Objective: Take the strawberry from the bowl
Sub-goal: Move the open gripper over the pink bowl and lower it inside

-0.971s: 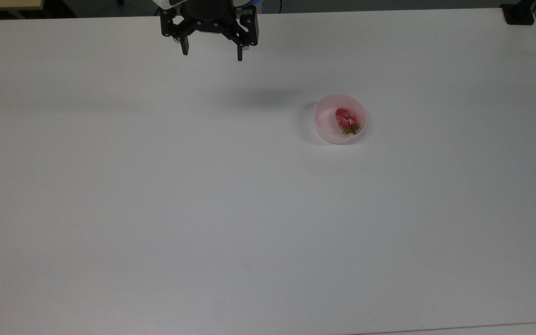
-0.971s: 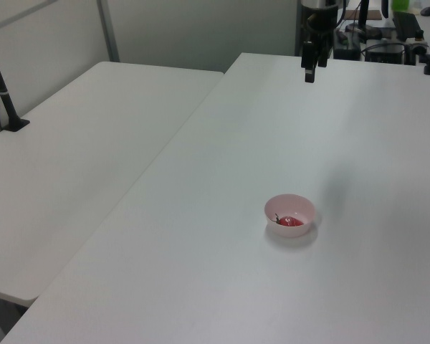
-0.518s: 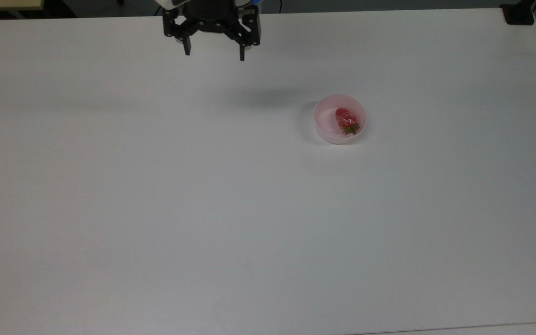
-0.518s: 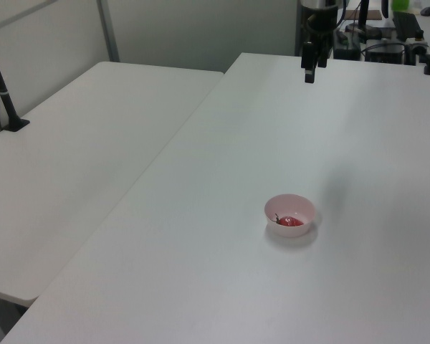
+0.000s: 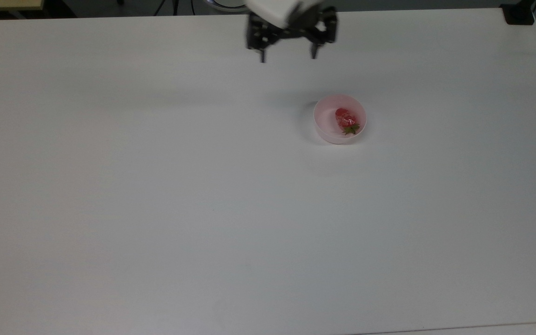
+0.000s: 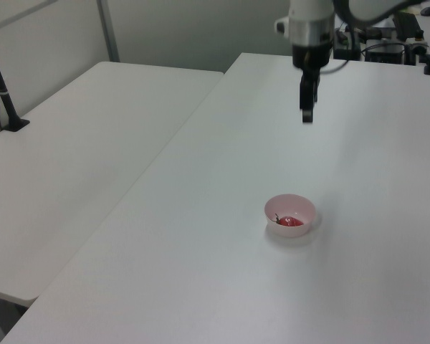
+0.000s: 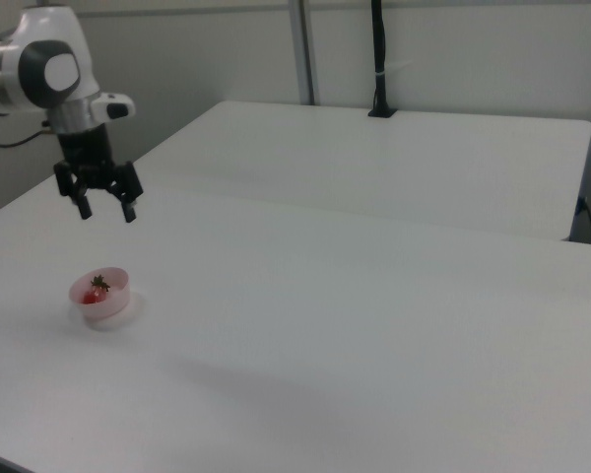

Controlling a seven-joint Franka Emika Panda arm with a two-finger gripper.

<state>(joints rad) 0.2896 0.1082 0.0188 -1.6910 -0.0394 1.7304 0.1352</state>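
Strawberry [image 5: 346, 120] is lying on its side inside the pink bowl [image 5: 325, 130], toward the top view's right of the bowl floor, its green cap pointing at the near rim in the top view. The bowl is sitting alone on the white table [image 5: 203, 209].

I am holding my gripper [image 5: 288, 57] up in the air, well apart from the bowl and off toward the table's far edge as the top view shows it. My two fingers are spread wide and pointing down, with nothing between them. In the right view my gripper [image 7: 106, 210] is hanging above and slightly beyond the bowl [image 7: 111, 300]; in the left view it [image 6: 306, 115] is hovering well beyond the bowl [image 6: 304, 211].

By my reading, I am in the approach step: the fruit is untouched and no descent into the bowl is under way. The next move, as I judge it, is calling for me to travel over the bowl until my fingers are straddling the berry, then to come down inside the rim without clipping the low wall. Since the berry is glossy and lying close to one side, I am expecting to need a centred, gentle squeeze across its body rather than on the leafy end.
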